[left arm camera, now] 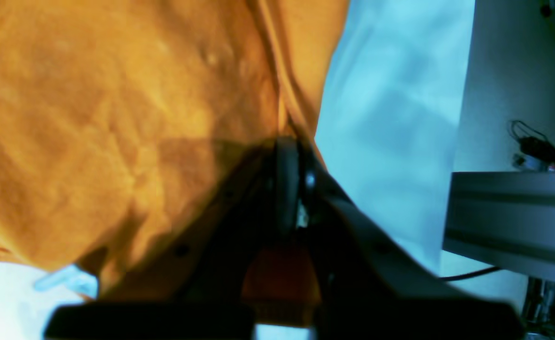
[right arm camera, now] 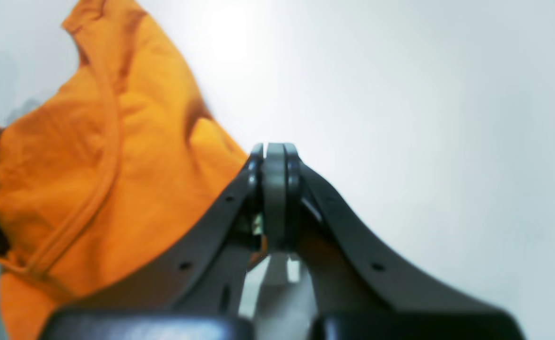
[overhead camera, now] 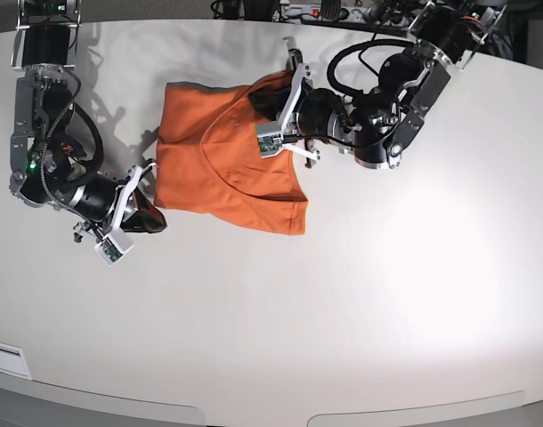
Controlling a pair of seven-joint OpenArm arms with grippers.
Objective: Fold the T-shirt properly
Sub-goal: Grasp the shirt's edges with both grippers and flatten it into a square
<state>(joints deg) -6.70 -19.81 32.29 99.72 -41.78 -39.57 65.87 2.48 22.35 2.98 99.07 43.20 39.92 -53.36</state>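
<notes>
The orange T-shirt (overhead camera: 220, 173) is held up rumpled over the white table (overhead camera: 387, 294) between my grippers; its upper right part is bunched up under my left gripper (overhead camera: 264, 104). In the left wrist view the left gripper (left arm camera: 290, 156) is shut, with a seam of the T-shirt (left arm camera: 116, 118) running into its tips and the cloth hanging to the left. My right gripper (overhead camera: 154, 220) sits at the shirt's lower left corner. Seen from the right wrist, the right gripper (right arm camera: 275, 156) is shut on the T-shirt's edge, and the cloth with its curved neckline seam hangs just left of it.
A grey aluminium frame rail (left arm camera: 513, 222) with cables stands to the right in the left wrist view. Cables and power strips (overhead camera: 325, 11) line the table's back edge. A white label (overhead camera: 4, 358) sits at the front left edge.
</notes>
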